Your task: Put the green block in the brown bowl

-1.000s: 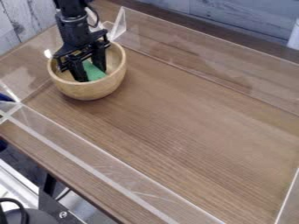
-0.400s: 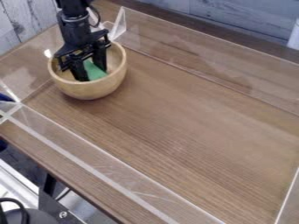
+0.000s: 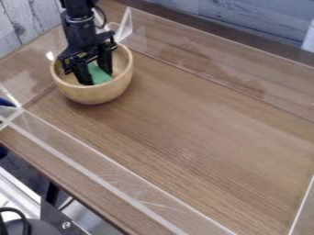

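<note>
We're at the drop-off: hand [image 3: 84, 66] down inside brown bowl [image 3: 113, 87] at far left of bench [image 3: 185, 138], fingers either side of green block [image 3: 92, 72], can't tell if gripping or let go; next, we reckon, open & lift clear.

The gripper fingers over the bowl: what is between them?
In the camera view, the green block lies between the fingers of the gripper, inside the brown bowl. Whether the fingers press on it cannot be told.

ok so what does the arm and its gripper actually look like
The arm is black, a slim column coming down from the top edge. The gripper is black too, with two dark fingers. A black cable loops beside the top of the arm; no markings can be made out at this size.
</note>
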Robot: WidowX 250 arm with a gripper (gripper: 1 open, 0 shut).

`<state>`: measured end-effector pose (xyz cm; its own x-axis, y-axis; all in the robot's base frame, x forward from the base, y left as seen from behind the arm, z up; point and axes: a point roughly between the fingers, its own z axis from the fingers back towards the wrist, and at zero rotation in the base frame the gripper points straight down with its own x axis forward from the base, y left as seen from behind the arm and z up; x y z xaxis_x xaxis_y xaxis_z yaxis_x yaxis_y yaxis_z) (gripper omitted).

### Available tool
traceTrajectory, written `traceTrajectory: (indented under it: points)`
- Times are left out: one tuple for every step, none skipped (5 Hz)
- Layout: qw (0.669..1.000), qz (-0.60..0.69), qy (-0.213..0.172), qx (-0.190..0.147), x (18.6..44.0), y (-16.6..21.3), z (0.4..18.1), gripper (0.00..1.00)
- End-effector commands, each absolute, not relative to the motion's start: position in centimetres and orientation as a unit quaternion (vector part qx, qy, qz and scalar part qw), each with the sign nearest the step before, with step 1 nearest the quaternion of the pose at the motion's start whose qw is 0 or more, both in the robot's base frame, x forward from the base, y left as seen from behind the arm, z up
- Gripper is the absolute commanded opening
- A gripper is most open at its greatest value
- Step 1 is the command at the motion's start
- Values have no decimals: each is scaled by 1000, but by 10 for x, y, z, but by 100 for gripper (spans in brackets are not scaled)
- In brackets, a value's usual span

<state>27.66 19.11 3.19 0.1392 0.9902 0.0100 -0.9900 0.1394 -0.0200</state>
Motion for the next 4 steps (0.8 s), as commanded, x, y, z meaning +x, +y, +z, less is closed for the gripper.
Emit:
traceTrajectory:
  points:
    - [753,656,-46,2,285,201,43,0]
    - [754,655,-47,4,286,201,43,0]
    - [755,654,-48,7,286,201,42,0]
    - [755,653,-49,10,286,201,42,0]
